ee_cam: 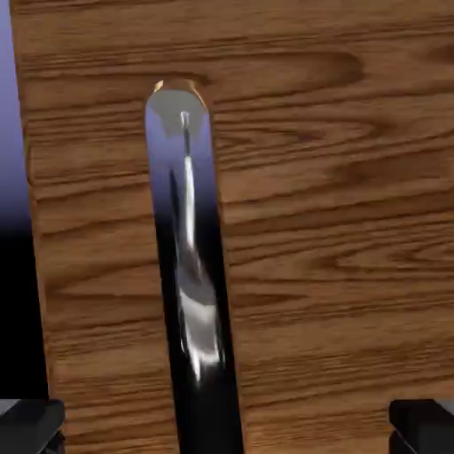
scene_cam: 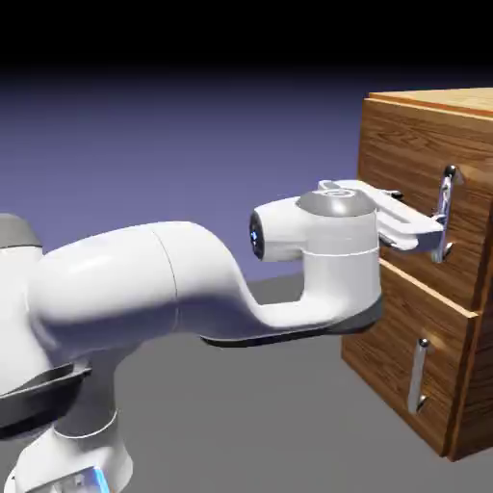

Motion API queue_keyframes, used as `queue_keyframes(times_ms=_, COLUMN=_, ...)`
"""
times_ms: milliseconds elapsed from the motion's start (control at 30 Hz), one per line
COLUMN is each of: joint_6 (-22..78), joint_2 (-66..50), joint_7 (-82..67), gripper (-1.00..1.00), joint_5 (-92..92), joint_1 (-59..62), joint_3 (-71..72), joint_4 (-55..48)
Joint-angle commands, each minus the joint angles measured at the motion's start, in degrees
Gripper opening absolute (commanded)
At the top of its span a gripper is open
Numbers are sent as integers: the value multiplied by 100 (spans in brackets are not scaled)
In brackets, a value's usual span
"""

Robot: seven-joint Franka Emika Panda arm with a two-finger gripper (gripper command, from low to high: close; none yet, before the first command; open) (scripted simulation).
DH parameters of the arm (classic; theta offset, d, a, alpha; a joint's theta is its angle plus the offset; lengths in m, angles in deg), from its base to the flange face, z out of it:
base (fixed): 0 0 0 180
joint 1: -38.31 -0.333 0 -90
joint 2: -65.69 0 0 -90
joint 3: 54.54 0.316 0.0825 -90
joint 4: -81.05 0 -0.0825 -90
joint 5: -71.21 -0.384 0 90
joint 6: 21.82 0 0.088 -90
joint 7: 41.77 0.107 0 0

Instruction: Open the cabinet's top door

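no brand, label or writing can be read. the cabinet [scene_cam: 419, 173] stands at the exterior view's right, boxy, in brown wood grain with dark streaks. its top door [ee_cam: 337, 222] is closed, above a lower panel [scene_cam: 390, 356] with a shorter bar handle [scene_cam: 418, 376]. the door's long handle [ee_cam: 197, 266] is upright, silver and mirror-bright. the gripper [ee_cam: 227, 427] is spread wide, its fingertips [ee_cam: 32, 426] on either side of that handle, with nothing gripped.

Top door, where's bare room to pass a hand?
In the hand view, bare wood lies right of the handle; a narrower strip lies left, up to the door's edge. It's crowded low, where the claw's tips flank the handle.
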Motion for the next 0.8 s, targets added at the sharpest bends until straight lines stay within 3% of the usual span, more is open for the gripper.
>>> queue_keyframes(times_ms=0, joint_6=0, joint_2=0, joint_7=0, gripper=0, joint_5=0, joint_1=0, joint_3=0, joint_4=0)
queue_keyframes(times_ms=167, joint_6=100, joint_2=-150, joint_7=-30, gripper=0, joint_5=32, joint_1=-968, joint_3=-432, joint_4=-785)
queue_keyframes(times_ms=200, joint_6=100, joint_2=-150, joint_7=-30, gripper=-100, joint_5=32, joint_1=-968, joint_3=-432, joint_4=-785)
queue_keyframes(times_ms=500, joint_6=1289, joint_2=-1077, joint_7=1164, gripper=-100, joint_5=-79, joint_1=665, joint_3=590, joint_4=688)
queue_keyframes(times_ms=767, joint_6=1525, joint_2=-2292, joint_7=2904, gripper=-100, joint_5=65, joint_1=2275, joint_3=1933, joint_4=1230)
